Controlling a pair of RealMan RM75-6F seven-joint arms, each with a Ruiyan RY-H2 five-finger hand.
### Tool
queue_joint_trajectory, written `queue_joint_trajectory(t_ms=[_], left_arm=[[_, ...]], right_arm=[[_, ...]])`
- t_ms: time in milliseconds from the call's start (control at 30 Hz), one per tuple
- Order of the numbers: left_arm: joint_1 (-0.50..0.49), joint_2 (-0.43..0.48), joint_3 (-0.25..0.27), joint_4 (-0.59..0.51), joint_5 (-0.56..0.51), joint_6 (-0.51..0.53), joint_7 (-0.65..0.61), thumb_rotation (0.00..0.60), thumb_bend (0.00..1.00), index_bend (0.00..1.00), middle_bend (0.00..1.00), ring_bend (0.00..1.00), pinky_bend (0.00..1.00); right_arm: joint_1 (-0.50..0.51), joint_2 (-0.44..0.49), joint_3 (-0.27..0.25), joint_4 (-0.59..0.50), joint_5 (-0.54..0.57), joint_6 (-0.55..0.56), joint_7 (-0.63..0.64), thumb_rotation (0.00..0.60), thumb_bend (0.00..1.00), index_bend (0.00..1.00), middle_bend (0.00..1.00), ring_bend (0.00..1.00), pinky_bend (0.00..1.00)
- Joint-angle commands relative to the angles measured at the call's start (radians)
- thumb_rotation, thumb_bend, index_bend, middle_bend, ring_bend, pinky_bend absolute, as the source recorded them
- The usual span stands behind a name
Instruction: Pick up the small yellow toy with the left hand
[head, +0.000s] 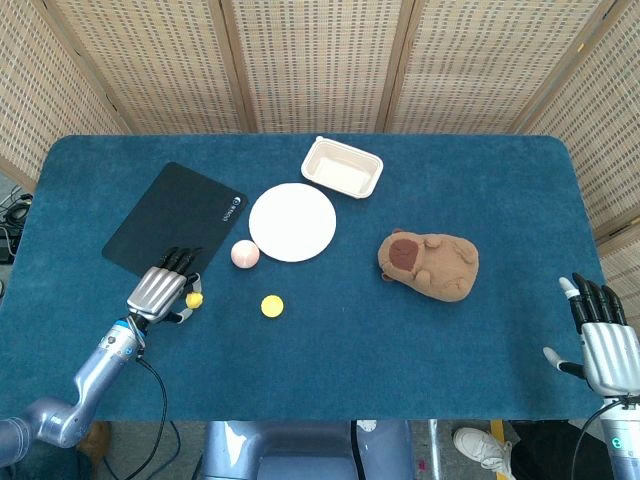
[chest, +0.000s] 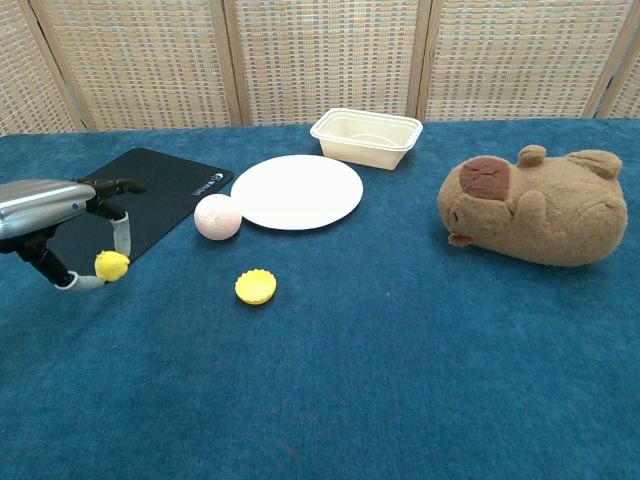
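The left hand (chest: 55, 215) pinches the small yellow toy (chest: 111, 265) between thumb and a fingertip, just clear of the blue table (head: 330, 350), at the near corner of the black mat (head: 175, 222). At 2 o'clock from the toy sits a pink ball (chest: 217, 217); at 3 o'clock, a yellow cup (chest: 256, 287). Beyond them lie 1 white plate (head: 292, 222) and 1 cream tray (head: 342, 168). The plush capybara (head: 429, 263) lies further right. The right hand (head: 600, 340) rests with fingers spread and holding nothing, at the table's right edge.
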Motion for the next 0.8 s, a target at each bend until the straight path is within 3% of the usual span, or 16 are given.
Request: queue_joint_trajectory(t_ms=[33,167,333,800], left_arm=[[-0.039,0.030,-0.033,-0.072,0.016,0.003,0.018,0.600,0.30,0.52,0.00,0.00,0.00],[-0.091,0.024,-0.057,-0.132,0.009,-0.039,0.053,0.600,0.29,0.52,0.00,0.00,0.00],[-0.168,-0.036,-0.081,-0.152,-0.041,-0.096,0.202,0.600,0.29,0.53,0.00,0.00,0.00],[-0.262,-0.179,-0.056,-0.097,-0.255,-0.163,0.444,0.600,0.29,0.54,0.00,0.00,0.00]], right_arm=[[0.001,0.000,0.000,0.000,-0.001,0.000,0.001,0.600,0.00,0.00,0.00,0.00,0.00],[0.001,-0.001,0.002,0.003,0.001,0.000,0.002,0.600,0.00,0.00,0.00,0.00,0.00],[0.004,0.000,0.008,0.011,0.021,-0.012,0.009,0.600,0.00,0.00,0.00,0.00,0.00],[0.006,0.006,0.009,0.022,0.030,-0.025,0.030,0.600,0.00,0.00,0.00,0.00,0.00]])
